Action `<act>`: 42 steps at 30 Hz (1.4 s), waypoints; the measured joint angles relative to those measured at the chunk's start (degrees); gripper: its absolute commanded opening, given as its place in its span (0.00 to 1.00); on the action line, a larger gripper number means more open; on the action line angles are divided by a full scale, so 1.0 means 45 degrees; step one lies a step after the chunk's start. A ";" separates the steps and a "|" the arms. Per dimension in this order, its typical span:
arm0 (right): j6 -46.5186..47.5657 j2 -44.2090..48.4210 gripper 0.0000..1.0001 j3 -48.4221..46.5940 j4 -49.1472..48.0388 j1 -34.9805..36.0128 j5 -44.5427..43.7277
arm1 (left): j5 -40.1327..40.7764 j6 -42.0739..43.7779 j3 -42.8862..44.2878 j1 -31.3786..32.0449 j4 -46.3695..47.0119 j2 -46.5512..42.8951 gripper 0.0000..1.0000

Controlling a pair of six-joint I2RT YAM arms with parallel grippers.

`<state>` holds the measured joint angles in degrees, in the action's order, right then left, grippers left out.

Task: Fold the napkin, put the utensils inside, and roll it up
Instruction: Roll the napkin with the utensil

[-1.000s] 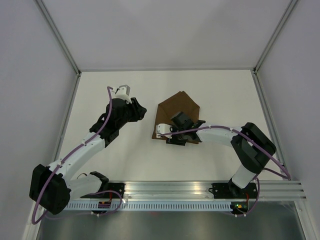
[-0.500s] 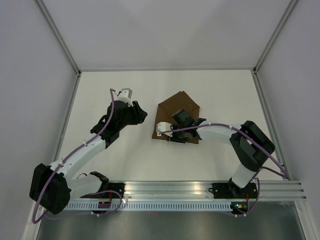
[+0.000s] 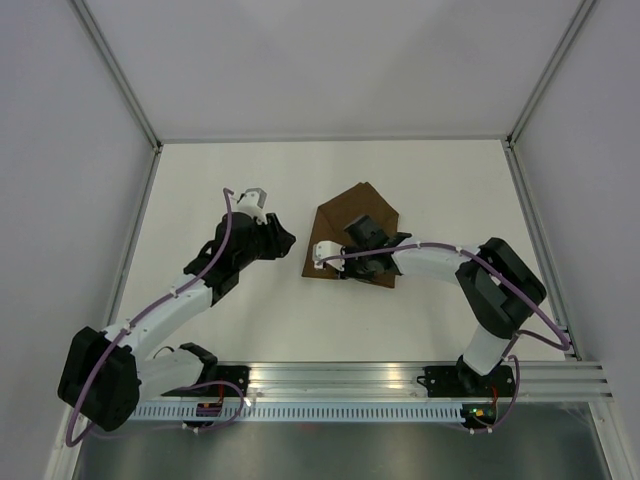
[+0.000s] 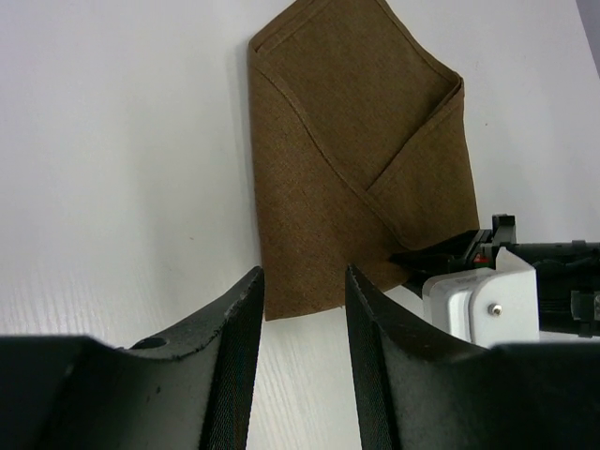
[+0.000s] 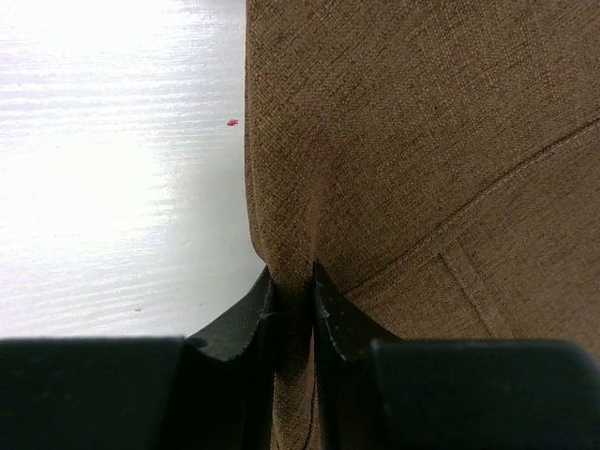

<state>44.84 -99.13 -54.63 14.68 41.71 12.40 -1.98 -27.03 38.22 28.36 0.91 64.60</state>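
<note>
**Right gripper [image 5: 291, 278] clamped on the napkin [image 3: 362, 208], left gripper [image 3: 250, 194] hanging open**

On the left side of the desk [image 3: 300, 325], the left arm reaches up from the near-left corner and bends toward the middle. Its gripper sits over bare white surface, just left of the cloth and a touch nearer the far edge. Through its own camera the two dark fingers [image 4: 230, 347] stand apart with desk and the napkin's edge showing in the gap between them. They touch nothing.

The napkin lies about mid-desk, a little toward the right edge and well clear of every edge. It is dark brown and already folded: layers overlap, a stitched hem runs slantwise across the top layer, and one flap is turned in from the right side. It lies flat except where it is gripped.

The right arm comes up from the near-right corner, elbows out toward the right edge, and stretches back leftward over the cloth. Its wrist covers the napkin's near part. Close up, the right fingers [image 5: 239, 328] are pressed together on a raised ridge of fabric at the cloth's left border, with brown weave pinched between them. The white desk starts just beside that pinch, and a tiny red speck [image 5: 232, 122] sits on it near the cloth's edge.

An aluminium rail [image 3: 400, 376] runs along the near edge and carries both arm bases.
</note>
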 measured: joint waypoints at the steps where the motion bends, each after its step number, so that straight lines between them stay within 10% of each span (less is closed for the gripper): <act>1: 0.0000 -0.0029 0.15 -0.0049 0.0078 -0.0087 0.0165 | 0.0005 0.0000 -0.0175 0.0000 0.0170 -0.0068 0.45; 24: 0.1681 -0.2448 0.05 -0.3332 0.6096 -0.3245 0.5785 | 0.3784 0.4561 -0.4143 0.5814 0.6708 -0.1282 0.35; 42: 0.2181 -0.3764 0.04 -0.4065 0.9379 -0.4002 0.7388 | 0.1277 0.9704 -0.1894 0.7145 0.8272 0.3740 0.43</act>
<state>54.65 -116.07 -72.93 56.88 23.70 45.65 3.77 16.64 29.69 60.51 38.13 81.43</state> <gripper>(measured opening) 0.218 0.423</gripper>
